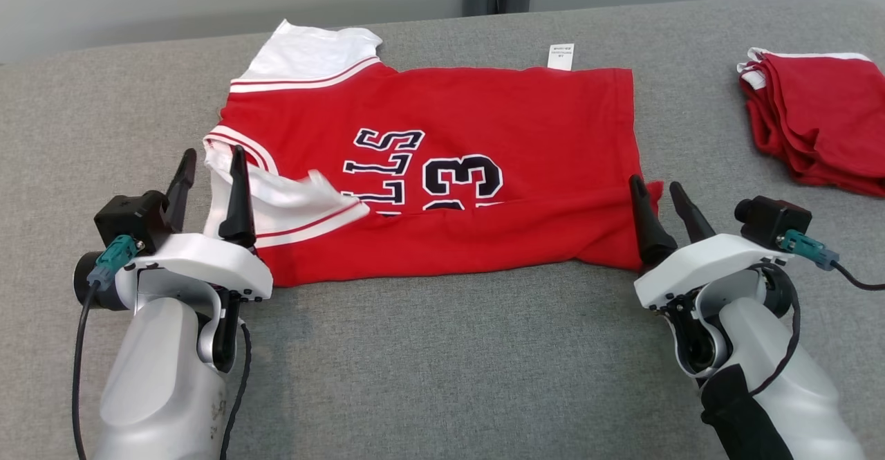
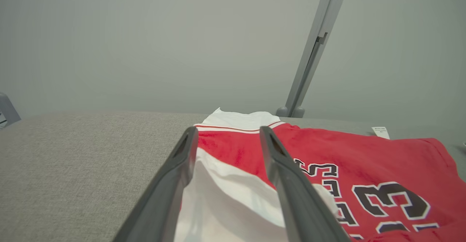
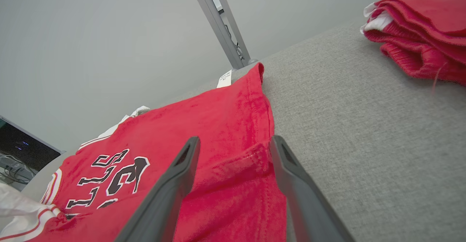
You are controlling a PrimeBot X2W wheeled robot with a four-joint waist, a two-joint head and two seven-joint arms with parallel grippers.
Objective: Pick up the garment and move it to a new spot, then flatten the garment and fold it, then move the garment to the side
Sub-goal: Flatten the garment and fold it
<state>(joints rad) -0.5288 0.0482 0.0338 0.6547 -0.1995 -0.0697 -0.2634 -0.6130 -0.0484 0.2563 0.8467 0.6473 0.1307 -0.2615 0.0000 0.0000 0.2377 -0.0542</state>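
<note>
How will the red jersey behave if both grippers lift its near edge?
Probably floppy: the jersey lies creased, its near edge folded over. Likely light, so it should sag between the left gripper and right gripper. It may drag, not slide, on the textured grey surface.

Grey fabric tabletop lies open left of the red-and-white jersey; a folded red garment stack blocks the right.

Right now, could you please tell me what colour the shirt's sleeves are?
Sleeves white, red-striped; head view.
</note>
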